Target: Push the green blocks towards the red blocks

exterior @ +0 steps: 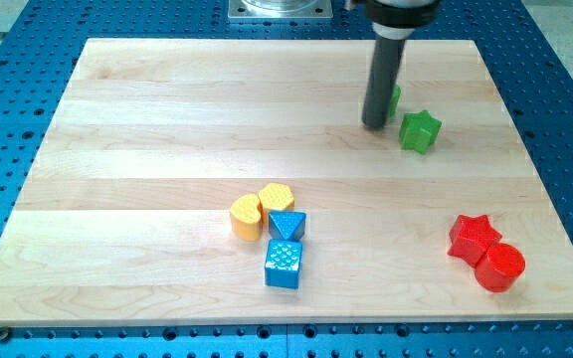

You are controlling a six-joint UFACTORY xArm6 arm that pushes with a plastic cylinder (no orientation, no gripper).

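A green star block [419, 130] lies near the view's top right. A second green block [394, 100] is mostly hidden behind my rod, up and left of the star; its shape cannot be made out. My tip [374, 124] rests on the board just left of the green star and right in front of the hidden green block. A red star block [472, 237] and a red cylinder [500, 267] sit touching at the view's bottom right, well below the green blocks.
A yellow block [247, 217] and a second yellow block [277, 198] sit near the board's middle bottom, with a blue triangle block [287, 225] and a blue cube [284, 265] beside them. The wooden board [117, 149] lies on a blue perforated table.
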